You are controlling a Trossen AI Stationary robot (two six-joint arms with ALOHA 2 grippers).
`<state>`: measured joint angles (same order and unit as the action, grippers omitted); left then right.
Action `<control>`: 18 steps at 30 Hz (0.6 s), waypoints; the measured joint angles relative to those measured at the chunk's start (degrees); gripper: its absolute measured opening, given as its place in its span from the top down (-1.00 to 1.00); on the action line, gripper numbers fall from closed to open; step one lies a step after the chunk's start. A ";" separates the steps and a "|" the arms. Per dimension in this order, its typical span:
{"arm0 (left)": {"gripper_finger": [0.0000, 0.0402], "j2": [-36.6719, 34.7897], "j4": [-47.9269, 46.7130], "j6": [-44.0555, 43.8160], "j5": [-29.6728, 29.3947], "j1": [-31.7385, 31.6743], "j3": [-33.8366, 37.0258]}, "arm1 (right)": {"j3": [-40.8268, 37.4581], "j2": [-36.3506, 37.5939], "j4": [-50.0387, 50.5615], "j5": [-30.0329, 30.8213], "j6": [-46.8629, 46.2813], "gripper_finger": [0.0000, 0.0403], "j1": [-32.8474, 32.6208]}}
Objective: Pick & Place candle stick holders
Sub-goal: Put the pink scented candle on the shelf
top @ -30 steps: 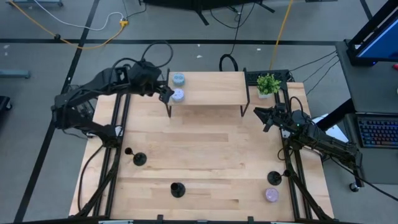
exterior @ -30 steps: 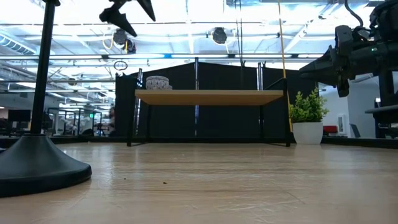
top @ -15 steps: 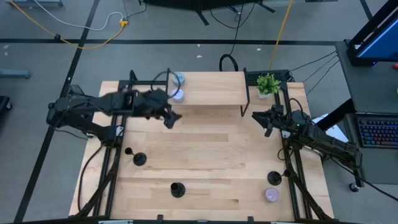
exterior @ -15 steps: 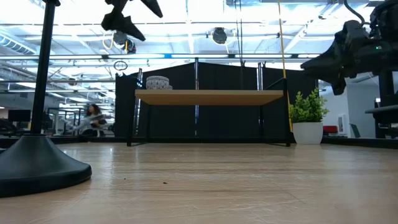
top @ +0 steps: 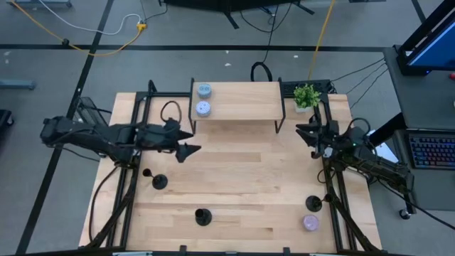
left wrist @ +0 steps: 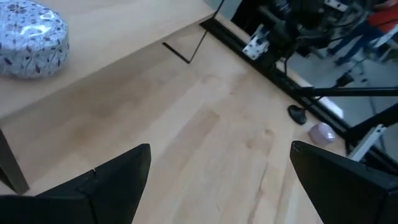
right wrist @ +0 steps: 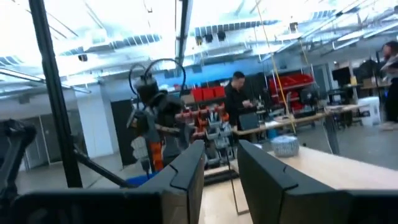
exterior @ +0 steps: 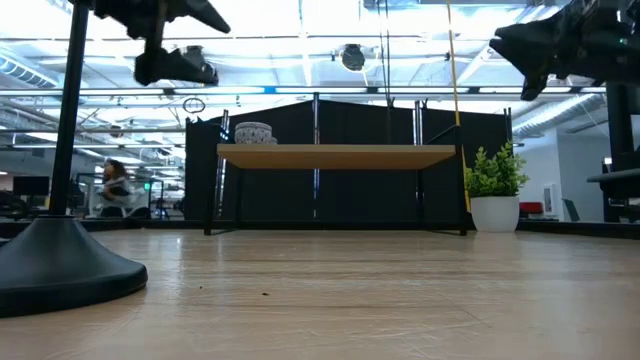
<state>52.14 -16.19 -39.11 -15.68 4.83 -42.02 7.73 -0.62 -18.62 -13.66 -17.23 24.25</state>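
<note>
Three black holders stand on the near part of the wooden worktop [top: 234, 185]: one holder [top: 203, 216] at the front centre, a second holder [top: 159, 181] off to the left, and a third holder [top: 313, 204] at the right, just behind a lilac tin [top: 311, 222]. None is touched by either arm. Above the left middle of the worktop, the left tool [top: 186, 142] hangs in the air with its fingers spread wide and nothing between them. Across the worktop, at the right edge, the right tool [top: 306, 133] is raised clear of the surface, its fingers drawn nearly together on nothing. At the far side a low shelf [top: 242, 103] carries a blue tin [top: 204, 90] and a white tin [top: 203, 108], with a potted plant [top: 306, 96] beside it at the right.
</note>
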 joint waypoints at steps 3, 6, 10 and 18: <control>-0.95 -4.27 1.22 -0.03 -0.37 1.41 3.66 | 0.95 -0.46 1.54 0.04 -0.72 0.56 0.00; -0.95 -8.68 2.08 0.19 -0.46 2.60 6.62 | 3.75 -2.35 4.61 0.04 -0.90 0.56 0.00; -0.95 -13.57 3.47 0.91 -0.44 3.46 10.40 | 10.05 -6.74 10.15 0.01 0.38 0.56 0.00; -0.95 -20.34 4.32 2.07 0.02 3.62 16.19 | 27.24 -18.27 27.46 -0.23 2.44 0.56 -0.25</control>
<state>31.80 -11.87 -37.04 -15.66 8.45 -25.82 34.96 -18.89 8.84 -13.90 -14.79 24.00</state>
